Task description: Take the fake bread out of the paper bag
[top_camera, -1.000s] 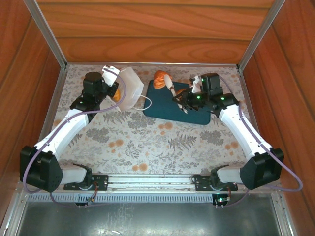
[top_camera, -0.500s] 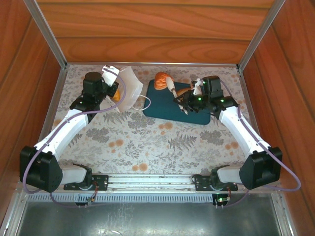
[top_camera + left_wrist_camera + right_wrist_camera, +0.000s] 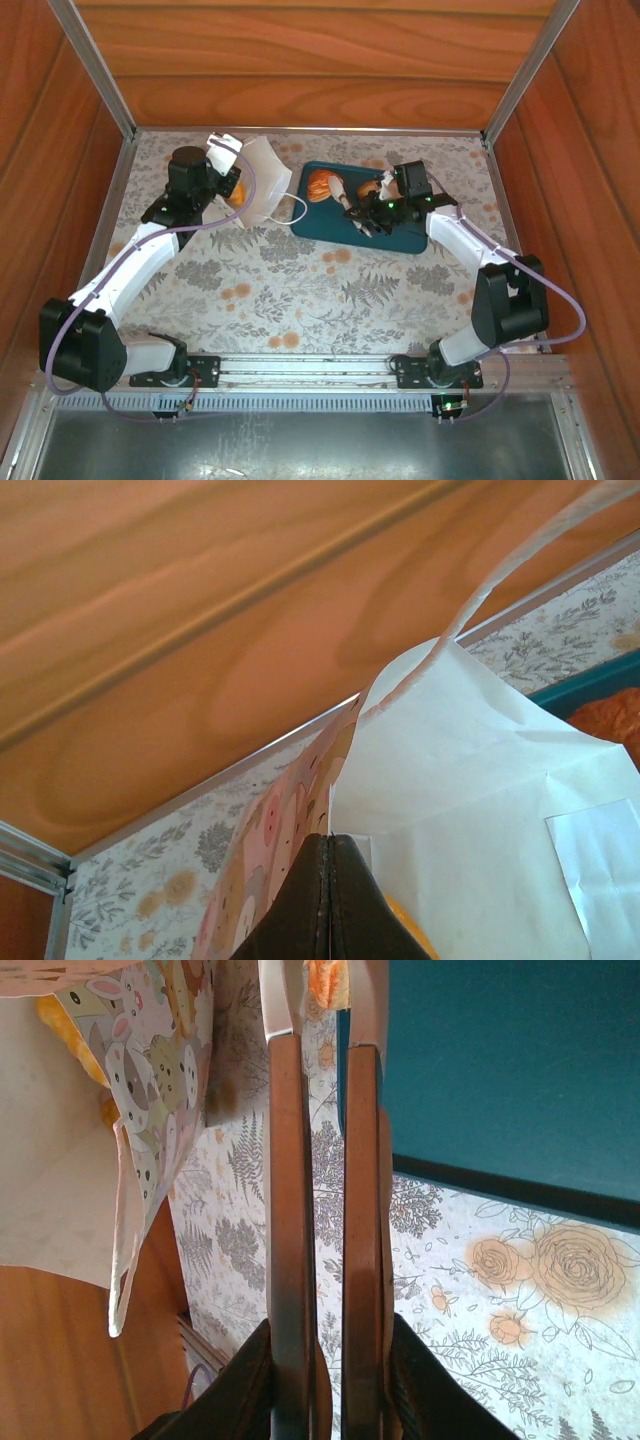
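Observation:
The paper bag (image 3: 264,180) lies tipped at the back left, white inside with a cartoon-animal print outside (image 3: 150,1050). My left gripper (image 3: 226,182) is shut on the bag's rim (image 3: 345,810), its jaws pressed together. A yellow-orange piece of fake bread (image 3: 408,925) shows inside the bag (image 3: 62,1018). My right gripper (image 3: 388,205) is shut on wooden tongs (image 3: 310,1160). The tong tips pinch an orange-brown piece of fake bread (image 3: 321,186) over the teal tray (image 3: 400,238). A second brown piece (image 3: 369,187) sits on the tray by the gripper.
The flower-patterned tablecloth (image 3: 300,290) covers the table. Wooden walls with metal rails (image 3: 300,130) close in the back and both sides. The bag's loop handle (image 3: 297,208) lies between bag and tray. The tray's near edge (image 3: 500,1188) runs across the right wrist view.
My right arm has lowered the tongs and the bread over the tray. The left arm and bag have not moved.

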`<state>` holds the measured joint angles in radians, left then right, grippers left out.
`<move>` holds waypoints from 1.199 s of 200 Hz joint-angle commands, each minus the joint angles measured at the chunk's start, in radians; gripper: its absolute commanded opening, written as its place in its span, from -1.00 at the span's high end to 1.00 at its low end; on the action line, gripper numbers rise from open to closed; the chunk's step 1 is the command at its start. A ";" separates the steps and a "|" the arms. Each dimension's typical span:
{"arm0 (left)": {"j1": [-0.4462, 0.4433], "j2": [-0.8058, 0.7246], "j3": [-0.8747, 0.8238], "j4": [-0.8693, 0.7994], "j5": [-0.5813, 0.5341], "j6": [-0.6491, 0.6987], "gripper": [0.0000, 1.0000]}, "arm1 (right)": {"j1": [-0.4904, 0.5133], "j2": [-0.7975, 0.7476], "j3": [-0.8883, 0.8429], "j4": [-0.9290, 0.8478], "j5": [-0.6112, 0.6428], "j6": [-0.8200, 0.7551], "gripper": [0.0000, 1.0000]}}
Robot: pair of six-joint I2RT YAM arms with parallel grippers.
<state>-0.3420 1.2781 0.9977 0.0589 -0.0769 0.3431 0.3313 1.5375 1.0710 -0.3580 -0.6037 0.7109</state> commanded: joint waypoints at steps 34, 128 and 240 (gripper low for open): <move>-0.005 -0.030 -0.006 0.018 0.005 0.000 1.00 | -0.006 0.082 0.045 0.124 -0.062 -0.017 0.78; -0.005 -0.030 -0.012 0.018 0.006 -0.007 1.00 | -0.007 0.188 0.071 0.193 -0.034 0.025 0.74; -0.005 -0.043 -0.021 0.018 -0.003 -0.012 1.00 | -0.007 0.137 0.072 0.046 0.042 -0.016 0.13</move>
<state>-0.3420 1.2655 0.9863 0.0593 -0.0761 0.3401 0.3267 1.7302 1.1133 -0.2760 -0.5694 0.7235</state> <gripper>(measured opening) 0.046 0.429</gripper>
